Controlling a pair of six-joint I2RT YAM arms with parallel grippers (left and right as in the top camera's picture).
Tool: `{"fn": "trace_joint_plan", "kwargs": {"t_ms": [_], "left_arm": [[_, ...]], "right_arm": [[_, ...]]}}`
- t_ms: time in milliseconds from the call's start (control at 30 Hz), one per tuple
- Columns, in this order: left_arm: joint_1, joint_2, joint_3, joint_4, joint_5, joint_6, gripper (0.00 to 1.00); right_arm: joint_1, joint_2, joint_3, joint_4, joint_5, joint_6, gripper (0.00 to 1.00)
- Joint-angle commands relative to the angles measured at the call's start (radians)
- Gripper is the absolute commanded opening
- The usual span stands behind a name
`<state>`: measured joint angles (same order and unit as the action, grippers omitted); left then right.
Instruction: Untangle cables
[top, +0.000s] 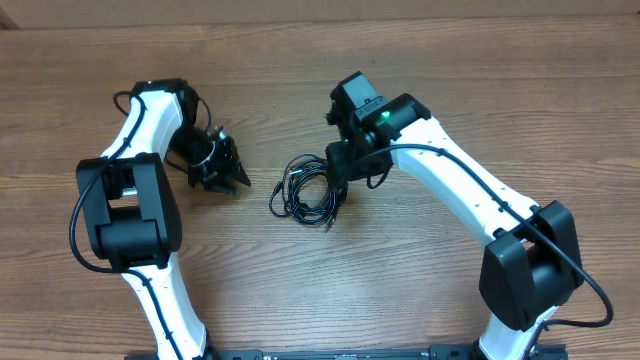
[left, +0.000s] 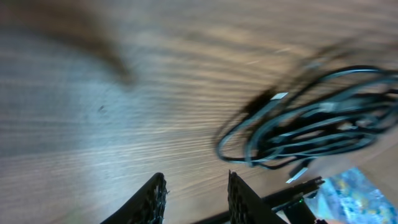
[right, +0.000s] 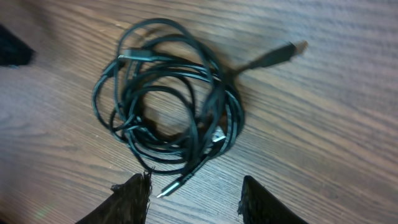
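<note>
Right gripper (right: 194, 191) jaws apart at the edge of the coiled cables (right: 168, 106) mid-table (right: 336, 124), left gripper (left: 194, 183) open beside them; risk: pinching several strands together drags the whole coil and tightens the tangle.

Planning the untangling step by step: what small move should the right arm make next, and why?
Probably lower the right gripper onto the cable bundle's near edge: its fingers are open and empty, the bundle lies just ahead, and a plug end points toward the gap.
</note>
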<state>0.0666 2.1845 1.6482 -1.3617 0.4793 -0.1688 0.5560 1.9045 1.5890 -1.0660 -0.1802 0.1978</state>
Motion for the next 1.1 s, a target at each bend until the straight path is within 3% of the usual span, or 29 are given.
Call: {"fn": "trace_joint_plan", "kwargs": {"t_ms": [0,167,400,567,833,1067], "left_arm": [[-0.046,0.007,0.111,-0.002,0.038,0.098,0.35],[-0.154,0.007,0.156,0.051,0.028,0.219,0.39],[-0.317,0.007,0.156,0.118,-0.14,0.224,0.4],[-0.417,0.007,0.155,0.163,-0.375,0.092,0.44],[-0.461,0.01,0.154,0.189,-0.467,-0.013,0.45],[-0.453,0.01,0.156,0.129,-0.44,0.157,0.47]], "right_arm": [[-0.043,-0.028,-0.039,0.016,-0.054,0.085,0.47],[-0.074,-0.028,-0.082,0.03,-0.09,0.091,0.47],[-0.108,-0.028,-0.153,0.019,-0.091,0.091,0.47],[-0.122,-0.028,-0.178,0.024,-0.092,0.09,0.47],[-0.125,-0.028,-0.178,0.013,-0.091,0.089,0.48],[-0.124,-0.028,-0.178,0.011,-0.091,0.084,0.52]]}}
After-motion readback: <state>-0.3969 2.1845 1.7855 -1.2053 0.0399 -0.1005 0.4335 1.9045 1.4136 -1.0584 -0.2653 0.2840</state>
